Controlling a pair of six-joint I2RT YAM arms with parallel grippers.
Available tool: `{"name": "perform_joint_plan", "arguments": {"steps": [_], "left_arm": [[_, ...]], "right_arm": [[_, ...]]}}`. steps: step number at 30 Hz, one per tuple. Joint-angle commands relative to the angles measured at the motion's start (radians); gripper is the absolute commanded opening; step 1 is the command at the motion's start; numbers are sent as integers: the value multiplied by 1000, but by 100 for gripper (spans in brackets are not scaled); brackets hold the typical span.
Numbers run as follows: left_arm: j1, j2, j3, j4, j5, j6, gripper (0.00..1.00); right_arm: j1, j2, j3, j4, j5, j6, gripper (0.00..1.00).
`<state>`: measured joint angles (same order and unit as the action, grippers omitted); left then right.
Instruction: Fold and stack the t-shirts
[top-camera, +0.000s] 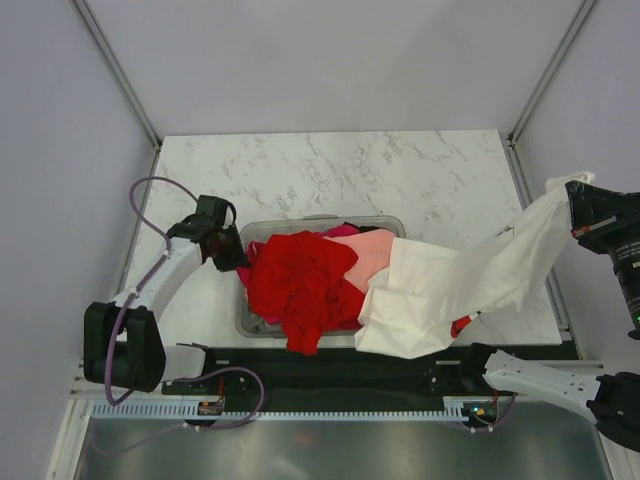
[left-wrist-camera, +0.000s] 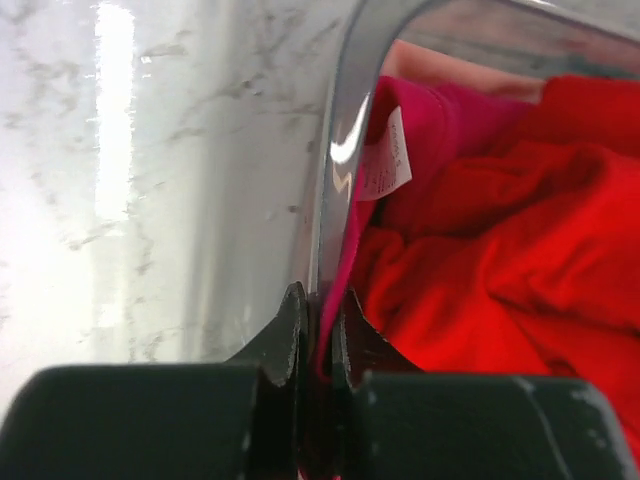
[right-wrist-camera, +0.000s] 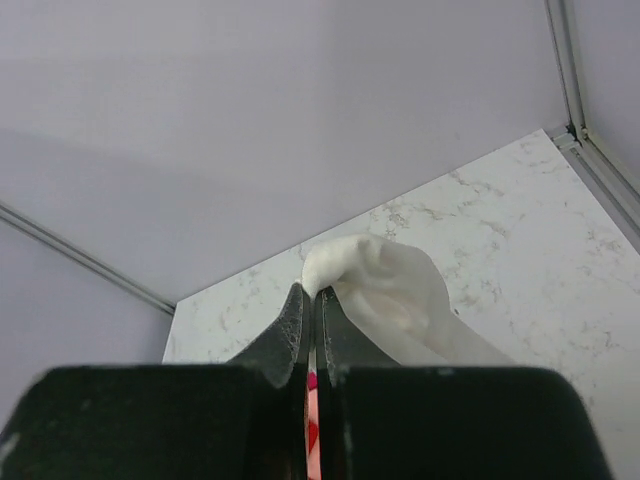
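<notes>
On the marbled desk (top-camera: 330, 170) between grey walls (top-camera: 60, 150), the raised right gripper (right-wrist-camera: 312, 295) pinches the cream t-shirt (top-camera: 450, 290) trailing left of it, while the left gripper (left-wrist-camera: 318, 300), at the bin (top-camera: 300, 219) rim, clamps a magenta t-shirt (left-wrist-camera: 400, 120).

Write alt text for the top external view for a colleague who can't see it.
The right gripper, high at the far right, holds up a cream-white t-shirt that stretches back to a clear bin heaped with red t-shirts and a salmon-pink one. The left gripper is at the bin's left wall, against pink cloth.
</notes>
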<state>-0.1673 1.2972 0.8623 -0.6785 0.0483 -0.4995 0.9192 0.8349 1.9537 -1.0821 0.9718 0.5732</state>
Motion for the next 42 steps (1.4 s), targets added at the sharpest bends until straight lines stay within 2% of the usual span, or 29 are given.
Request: {"name": "perform_joint_plan", "arguments": {"steps": [1,3,4,6,9,12,13,16,21,26,27,28,30,31,35,37,39,40,41,42], "left_arm": [[136,71,58,64,19,-82,2],[248,71,96,39,63,-97,2],[355,70,106,24,80,-100,2],[455,68,135,1,102,-116,2],[691,56,147,-29,120,-164,2],[785,45,133,-61,113,-267,2],[846,31,121,-55,122,-299,2],[905,27,95,-23,131,-387,2],[910,-35,57,46,70,-557,2],[910,-3,90,115,56,-629,3],[910,20,102,120,55,-636,8],[910,33,107,157,58,-642,22],[910,59,141,188,108,-660,39],[910,89,161,197,137,-659,51],[896,64,212,169,237,-645,70],[896,12,205,125,233,-620,71],[862,-94,224,47,159,-527,71],[833,-143,231,25,109,-490,71],[801,-224,237,8,-4,-431,71],[767,-272,236,-7,-43,-404,71]], "right_arm": [[3,-5,34,-9,48,-19,0],[3,-8,28,-13,41,-13,0],[1,-11,15,-16,38,-3,0],[3,-19,-12,-15,22,13,0],[1,-22,-77,-15,-5,56,0],[1,-14,-136,-9,-57,99,0],[1,-11,-154,-6,-74,106,0],[0,3,-171,-9,-137,123,0],[1,-31,-240,-50,-156,172,0],[1,-95,-436,-96,-226,260,0],[1,-120,-472,-122,-234,289,0],[1,-135,-546,-133,-240,339,0],[1,-174,-616,-169,-243,408,0],[3,-183,-678,-182,-239,480,0],[1,-236,-811,-220,-210,626,0],[1,-256,-869,-220,-208,658,0],[1,-289,-906,-222,-223,686,0],[1,-298,-944,-223,-255,694,0],[1,-313,-966,-220,-275,703,0],[3,-321,-989,-210,-298,709,0]]}}
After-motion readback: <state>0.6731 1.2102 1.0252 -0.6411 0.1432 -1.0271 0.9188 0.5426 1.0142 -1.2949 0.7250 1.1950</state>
